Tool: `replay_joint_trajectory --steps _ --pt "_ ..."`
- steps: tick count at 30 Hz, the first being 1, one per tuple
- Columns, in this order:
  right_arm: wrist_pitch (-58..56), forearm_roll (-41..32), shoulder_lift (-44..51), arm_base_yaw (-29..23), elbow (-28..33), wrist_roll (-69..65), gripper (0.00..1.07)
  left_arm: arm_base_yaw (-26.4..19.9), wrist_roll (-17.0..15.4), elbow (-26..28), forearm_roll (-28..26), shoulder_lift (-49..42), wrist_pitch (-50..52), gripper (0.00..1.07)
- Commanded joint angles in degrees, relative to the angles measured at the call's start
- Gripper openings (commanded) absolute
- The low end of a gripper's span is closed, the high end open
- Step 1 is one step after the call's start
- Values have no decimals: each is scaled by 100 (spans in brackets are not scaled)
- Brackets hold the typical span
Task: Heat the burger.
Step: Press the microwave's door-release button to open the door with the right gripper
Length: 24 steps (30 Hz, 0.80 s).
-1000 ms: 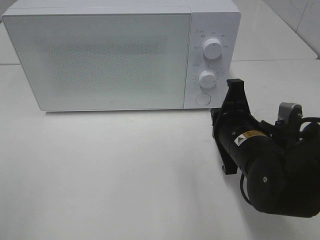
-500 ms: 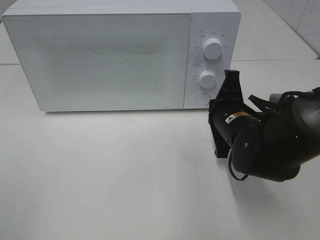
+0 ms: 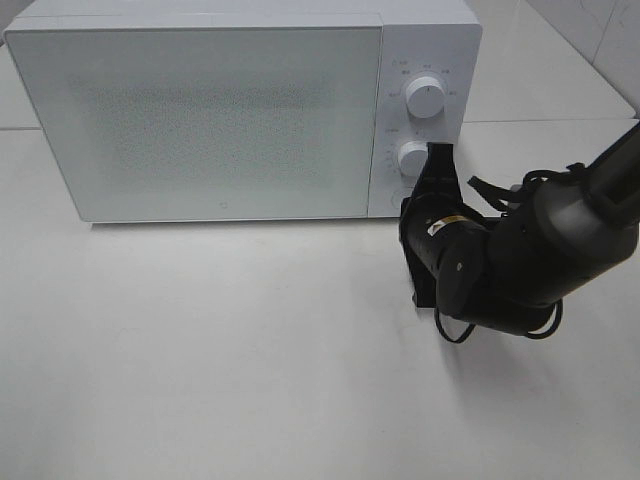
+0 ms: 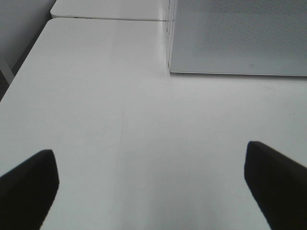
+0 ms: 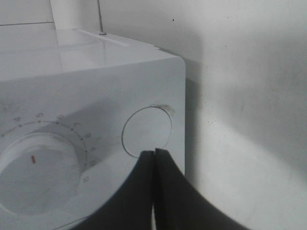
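I cannot see the burger in any view, so I cannot tell where it is or which way it points. The white microwave has its door shut. The right arm bends in from the side. The right gripper is squeezed shut, with its tips at the round button under the lower knob. The left gripper hangs over the table, spread wide and holding nothing.

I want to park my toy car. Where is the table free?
The white table in front of the microwave is bare, from its left edge to the right gripper. It is crowded near the knobs, where that shut gripper points at the round button.
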State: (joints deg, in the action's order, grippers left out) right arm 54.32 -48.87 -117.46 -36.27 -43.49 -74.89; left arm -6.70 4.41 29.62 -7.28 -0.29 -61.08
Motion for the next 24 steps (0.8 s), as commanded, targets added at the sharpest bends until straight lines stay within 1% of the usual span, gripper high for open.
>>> replay_joint_trajectory --steps 1,7,20,24 --pt "-69 57 -172 29 -218 97 0 -17 -29 -6 -29 -109 -17 98" --pt "-149 -17 -218 97 -367 361 0 -17 -29 -6 -29 -109 -17 98" --pt "-138 -52 -441 166 -613 321 0 -17 -29 -6 -29 -109 -17 98" --pt "-57 -160 -573 166 -739 327 0 -17 -29 -6 -29 -109 -17 98"
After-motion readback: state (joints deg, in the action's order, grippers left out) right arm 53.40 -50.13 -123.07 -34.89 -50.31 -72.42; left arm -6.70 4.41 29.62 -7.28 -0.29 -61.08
